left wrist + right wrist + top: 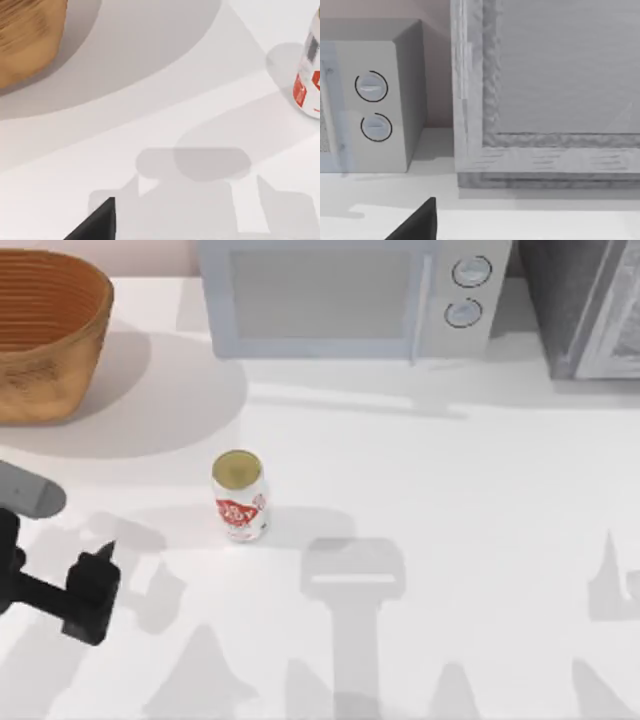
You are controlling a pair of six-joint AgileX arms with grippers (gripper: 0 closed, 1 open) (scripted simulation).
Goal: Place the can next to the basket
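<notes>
can point(239, 496) upright, right of left jaws point(100, 585) | jaw state unclear

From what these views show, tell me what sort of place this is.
Probably a kitchen counter in simulation: a microwave at the back of a white table, a wicker basket, and a can.

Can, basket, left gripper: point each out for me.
can point(239, 496), top view, on its red label.
basket point(40, 360), top view, on its woven outer wall.
left gripper point(92, 590), top view, on its dark body at the table's left.
</notes>
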